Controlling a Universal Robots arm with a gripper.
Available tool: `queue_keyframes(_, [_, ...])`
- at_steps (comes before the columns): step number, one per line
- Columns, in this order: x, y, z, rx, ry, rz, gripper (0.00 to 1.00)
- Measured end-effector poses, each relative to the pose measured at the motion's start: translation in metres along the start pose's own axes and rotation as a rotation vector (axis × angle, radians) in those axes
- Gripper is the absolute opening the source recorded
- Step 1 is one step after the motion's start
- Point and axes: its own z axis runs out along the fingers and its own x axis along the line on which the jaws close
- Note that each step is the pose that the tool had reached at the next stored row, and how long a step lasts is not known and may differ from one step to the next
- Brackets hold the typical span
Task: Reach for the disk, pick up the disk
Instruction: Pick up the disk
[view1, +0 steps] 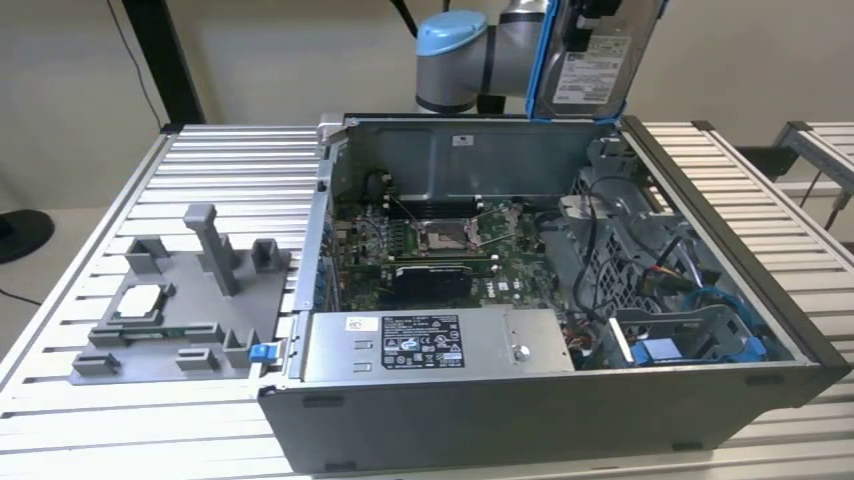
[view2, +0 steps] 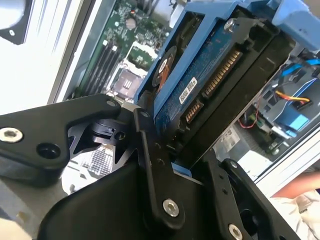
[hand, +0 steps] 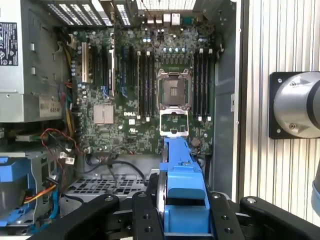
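Observation:
The disk (view1: 597, 62) hangs upright above the back edge of the open computer case (view1: 534, 400), its white label facing the exterior camera and its blue bracket along its edges. My gripper (view2: 185, 165) is shut on the disk (view2: 200, 85): black fingers (view2: 152, 170) press on both sides of the bracket. The disk's circuit-board side and connector face the camera in the second wrist view. In the first wrist view the blue bracket (hand: 182, 187) sits between the gripper's (hand: 184, 215) fingers, over the motherboard (hand: 145, 90).
The case lies open on a slatted metal table (view1: 214, 160). Inside are a grey power supply box (view1: 427, 345), cables and a blue drive bay (view1: 694, 345). A grey fixture (view1: 187, 300) with a small square chip stands on the exterior view's left.

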Motion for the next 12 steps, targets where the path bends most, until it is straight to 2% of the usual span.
queue_keyframes(3, [-0.0002,-0.0052,0.0000,-0.0001,-0.0002,0.000,0.00])
queue_keyframes(12, [-0.0001,-0.0057,-0.0001,0.0000,0.0000,0.002,0.00])
